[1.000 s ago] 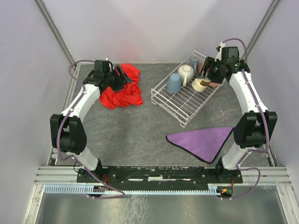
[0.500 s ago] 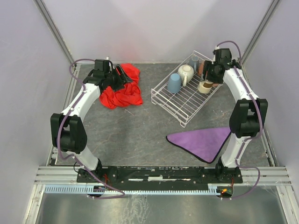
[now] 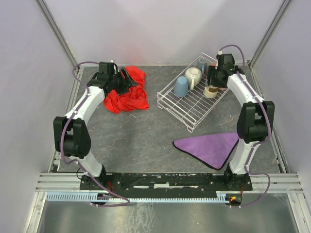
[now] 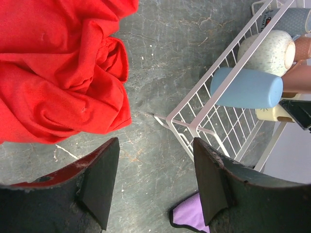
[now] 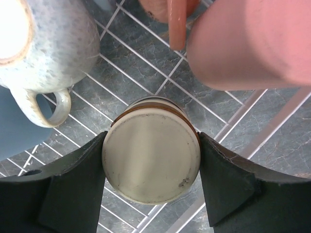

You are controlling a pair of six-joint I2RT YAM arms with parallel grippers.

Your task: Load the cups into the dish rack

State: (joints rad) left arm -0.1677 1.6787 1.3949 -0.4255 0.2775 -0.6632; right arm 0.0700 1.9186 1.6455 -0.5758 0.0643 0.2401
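The white wire dish rack (image 3: 187,109) stands at the back right. In it lie a light-blue cup (image 3: 181,86), a cream speckled handled mug (image 3: 193,74) and a salmon-pink tumbler (image 5: 252,41). My right gripper (image 5: 151,170) is shut on the small orange-and-white mug (image 5: 150,162), held bottom up over the rack's wire floor (image 5: 146,82), between the cream mug (image 5: 48,43) and the tumbler. My left gripper (image 4: 155,179) hangs open and empty over the red cloth (image 4: 58,68), left of the rack's corner (image 4: 194,121). A grey-blue mug (image 4: 291,22) lies at the rack's far end.
A crumpled red cloth (image 3: 127,94) lies at the back left under the left arm. A purple cloth (image 3: 211,147) is spread at the front right near the right arm's base. Grey walls close in the table on three sides.
The right arm has come down over the rack with the orange-and-white mug, now nearer the wire floor. The left arm has not moved.
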